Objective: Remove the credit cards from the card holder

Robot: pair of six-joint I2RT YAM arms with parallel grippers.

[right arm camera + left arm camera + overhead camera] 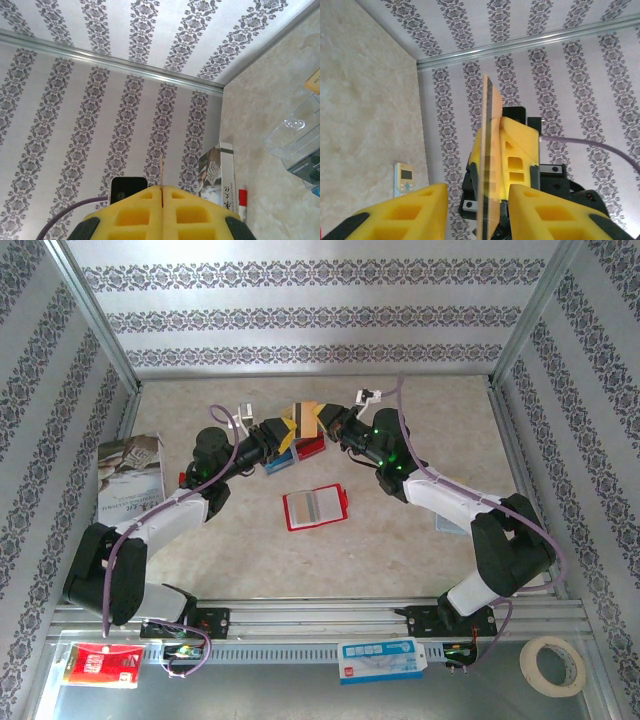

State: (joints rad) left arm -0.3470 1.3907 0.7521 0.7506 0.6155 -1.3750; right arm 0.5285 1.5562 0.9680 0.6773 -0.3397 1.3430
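The tan credit card [303,418] hangs above the tabletop [410,440] between both hands in the top view, just beyond the open red card holder [315,507] lying flat; the right hand [322,424] reaches it from the right, the left hand [284,432] from the left. From the left wrist it stands edge-on [486,130], long axis running up and down the picture, pinched by the right hand [509,150], while the left hand [479,212] gapes on either side, seemingly clear. From the right wrist, the right hand [162,195] is clamped on its thin edge [161,172]
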